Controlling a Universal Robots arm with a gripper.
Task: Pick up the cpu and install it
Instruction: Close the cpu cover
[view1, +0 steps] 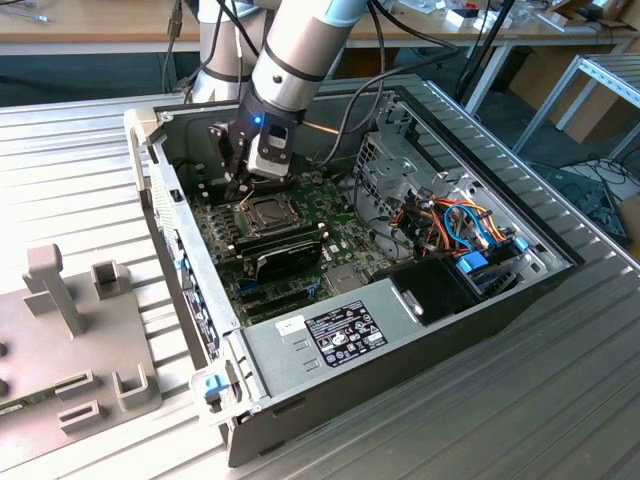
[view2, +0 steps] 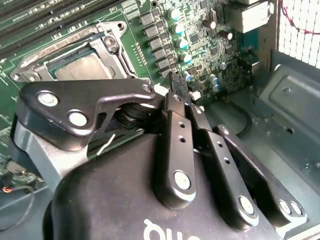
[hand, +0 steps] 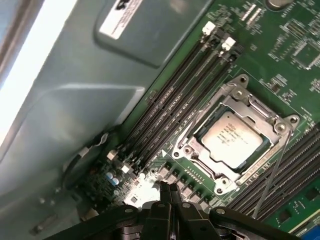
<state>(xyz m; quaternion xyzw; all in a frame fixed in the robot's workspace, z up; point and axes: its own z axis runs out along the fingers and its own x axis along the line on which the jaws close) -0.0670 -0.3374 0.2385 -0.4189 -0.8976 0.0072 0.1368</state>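
Cpu (hand: 231, 136) within socket frame (hand: 257, 102), memory slots (hand: 170, 107) alongside

Silver-topped cpu (hand: 233, 136) flat inside the socket frame (hand: 194, 118)

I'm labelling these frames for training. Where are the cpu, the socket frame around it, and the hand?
cpu (hand: 232, 136): first wrist view, middle of its silver-grey top.
socket frame (hand: 248, 102): first wrist view, metal edge beside the cpu.
hand (hand: 168, 189): first wrist view, between its closed fingertips.

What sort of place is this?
Probably a robotics lab or workshop: an open computer case lies on a ribbed metal table, cluttered benches stand behind, and the claw hangs near the cpu.
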